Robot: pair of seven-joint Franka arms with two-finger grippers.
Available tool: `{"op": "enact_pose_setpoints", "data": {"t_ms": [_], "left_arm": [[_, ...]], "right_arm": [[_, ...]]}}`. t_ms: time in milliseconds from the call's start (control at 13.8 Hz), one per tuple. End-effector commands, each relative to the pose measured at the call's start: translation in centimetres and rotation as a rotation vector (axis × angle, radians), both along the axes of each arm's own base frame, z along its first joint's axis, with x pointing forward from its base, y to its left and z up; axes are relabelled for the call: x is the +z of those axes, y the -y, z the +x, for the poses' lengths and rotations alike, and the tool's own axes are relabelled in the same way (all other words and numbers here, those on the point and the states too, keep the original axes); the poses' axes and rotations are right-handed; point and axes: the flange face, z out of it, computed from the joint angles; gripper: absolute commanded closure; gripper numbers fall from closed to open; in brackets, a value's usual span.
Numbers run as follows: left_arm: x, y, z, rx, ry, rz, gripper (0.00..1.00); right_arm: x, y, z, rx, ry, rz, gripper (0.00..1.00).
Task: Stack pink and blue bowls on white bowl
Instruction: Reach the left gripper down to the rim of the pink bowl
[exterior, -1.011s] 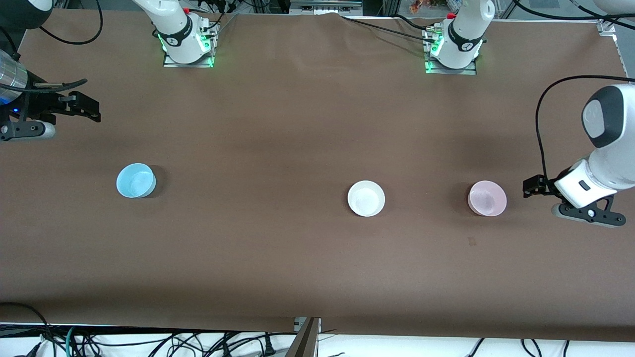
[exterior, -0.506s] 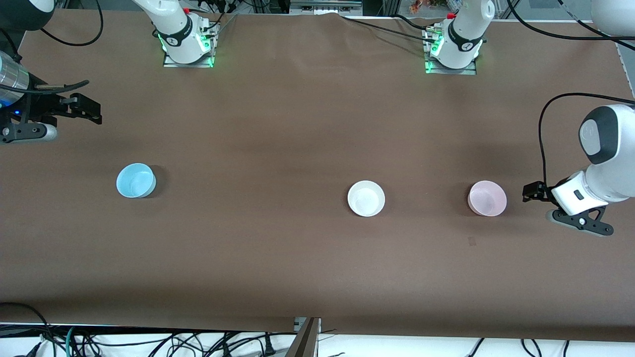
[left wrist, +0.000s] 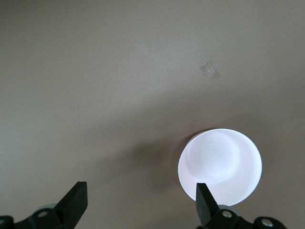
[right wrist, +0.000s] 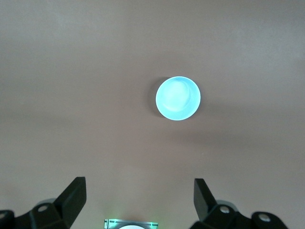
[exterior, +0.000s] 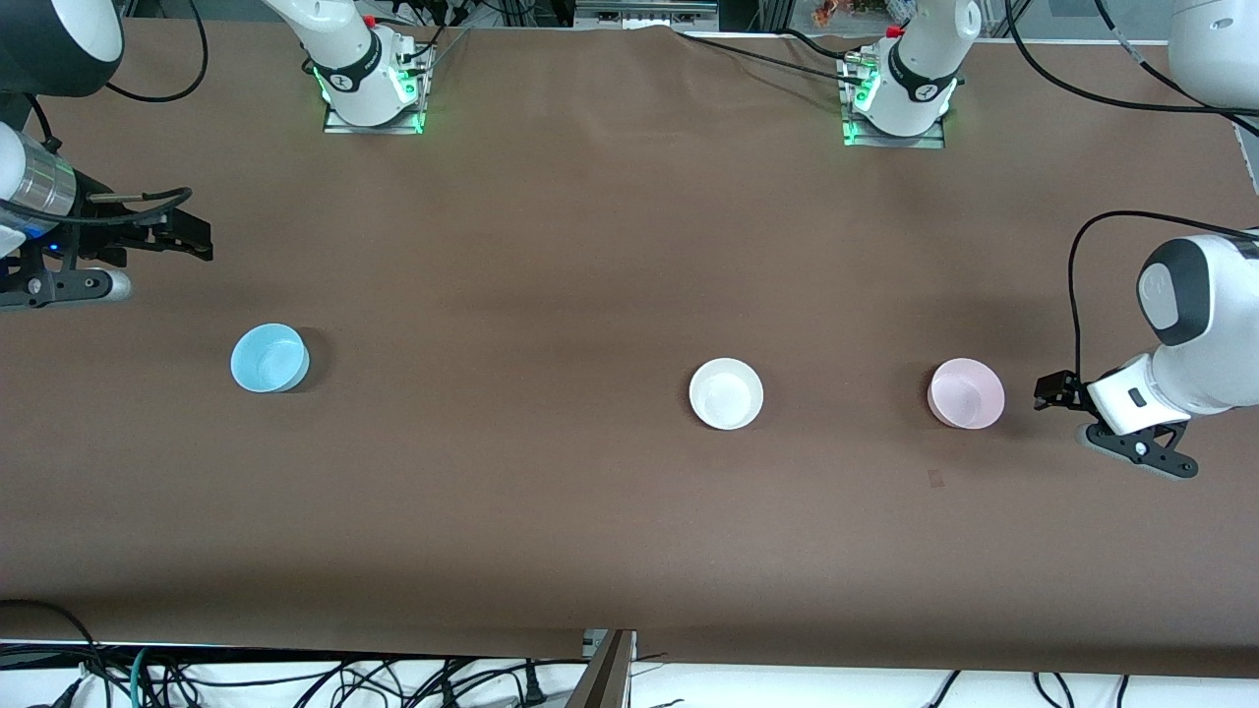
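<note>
On your brown desk (exterior: 551,246) the white bowl (exterior: 726,393) sits between pink bowl (exterior: 966,393) and blue bowl (exterior: 269,358), all well apart. Left hand (exterior: 1054,391) hangs released just beside pink; right hand (exterior: 187,236), released, hovers near the desk's end.

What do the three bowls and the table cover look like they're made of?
Pink bowl, blue bowl, white bowl: probably smooth plastic, with even colour and thin rims; the pink looks slightly translucent. Table cover: matte brown sheet, faintly creased, likely paper or fabric.
</note>
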Motion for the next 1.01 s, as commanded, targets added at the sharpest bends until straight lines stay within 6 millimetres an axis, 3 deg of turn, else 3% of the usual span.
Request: {"op": "enact_pose_setpoints", "data": {"t_ms": [0, 217, 578, 650, 722, 867, 939], "left_arm": [[-1.7, -0.5, 0.1, -0.009, 0.015, -0.063, 0.0], [-3.3, 0.0, 0.3, -0.017, 0.006, -0.069, 0.0], [-9.1, 0.7, -1.2, -0.071, -0.088, -0.097, 0.0], [-9.8, 0.6, -1.2, -0.095, -0.087, -0.099, 0.09], [-10.5, 0.8, -1.5, -0.117, -0.096, -0.103, 0.24], [-11.7, 1.0, -1.9, -0.13, -0.114, -0.11, 0.75], [-12.9, 1.1, -2.1, -0.13, -0.131, -0.114, 0.88]], "right_arm": [[0.2, 0.2, 0.4, -0.002, -0.001, -0.017, 0.0], [-0.5, 0.4, 0.5, -0.003, -0.018, -0.018, 0.0], [-0.4, 0.4, 0.5, -0.003, -0.017, -0.017, 0.0], [-0.4, 0.6, 0.6, -0.004, -0.015, -0.017, 0.0], [-0.4, 0.8, 0.6, -0.006, -0.015, -0.017, 0.0], [-0.7, 1.3, 0.8, -0.012, -0.018, -0.013, 0.0], [-1.1, 1.3, 1.0, -0.012, -0.019, -0.011, 0.0]]}}
